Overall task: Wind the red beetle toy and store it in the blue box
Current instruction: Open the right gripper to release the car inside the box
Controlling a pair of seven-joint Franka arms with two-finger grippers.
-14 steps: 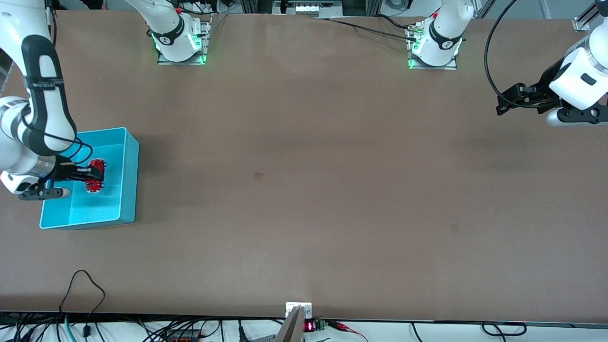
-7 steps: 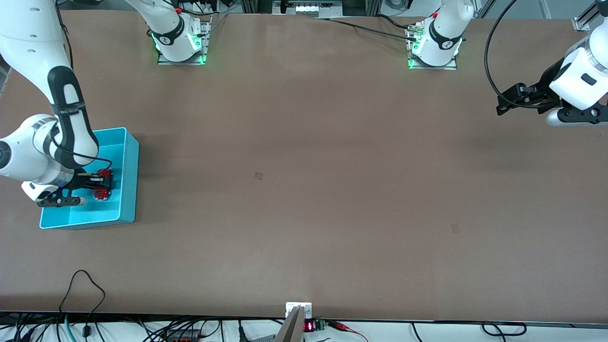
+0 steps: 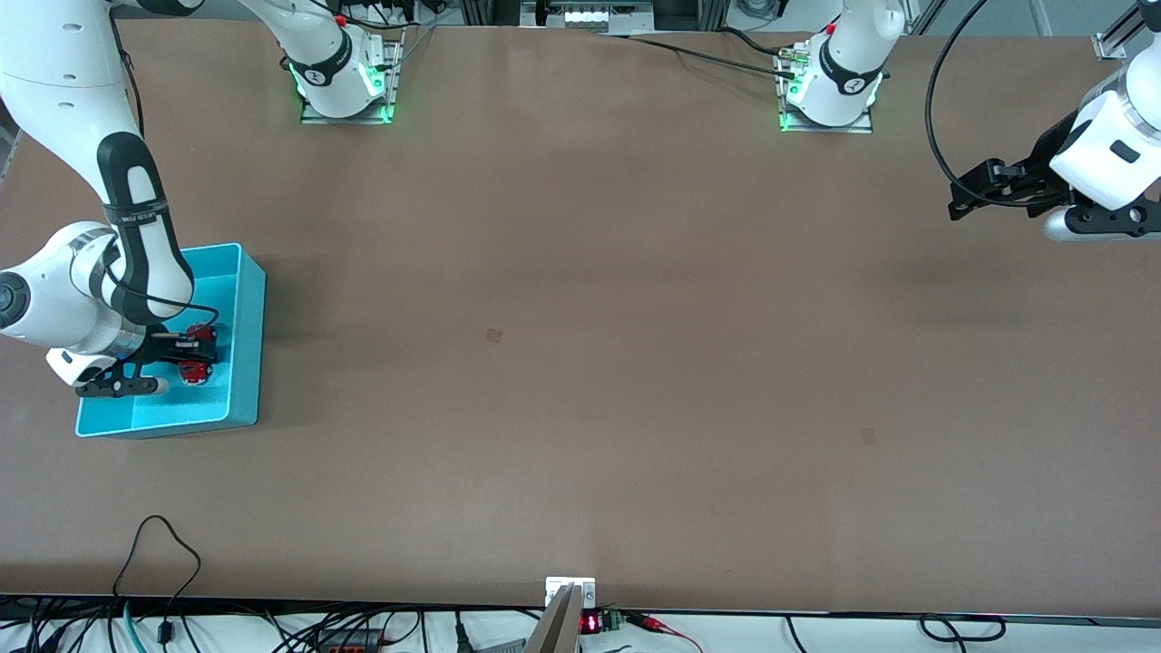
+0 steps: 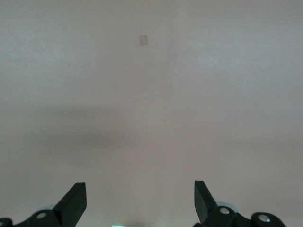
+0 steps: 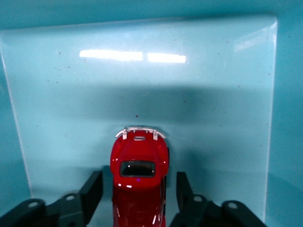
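A wide brown table [image 3: 580, 363] carries a light blue box [image 3: 243, 363] near the right arm's end. The box is a rectangular bin with tall thin walls and a pale rim, open at the top.

The right arm bends down into this box. Its end effector [image 3: 198, 355] sits low inside, close to the wall of the box that faces the middle of the table. In the right wrist view the end effector [image 5: 138, 189] shows two dark fingers [image 5: 93, 189] standing on either side of the red beetle toy [image 5: 139, 182], with a narrow gap visible between each finger and the car's body, so the fingers are spread and the toy is released. The toy is a small glossy red car with a rounded roof, a dark rear window and a silvery bumper. It rests on the flat bottom of the blue box [image 5: 213, 94], pointing toward one of the box's walls. In the front view the red beetle toy [image 3: 194, 367] appears as a small red patch partly covered by the fingers.

The left arm waits at its own end of the table. Its end effector [image 3: 961, 201] hangs above bare table, and in the left wrist view the left end effector [image 4: 140, 201] has its two dark fingertips [image 4: 75, 201] spread wide apart, holding nothing.
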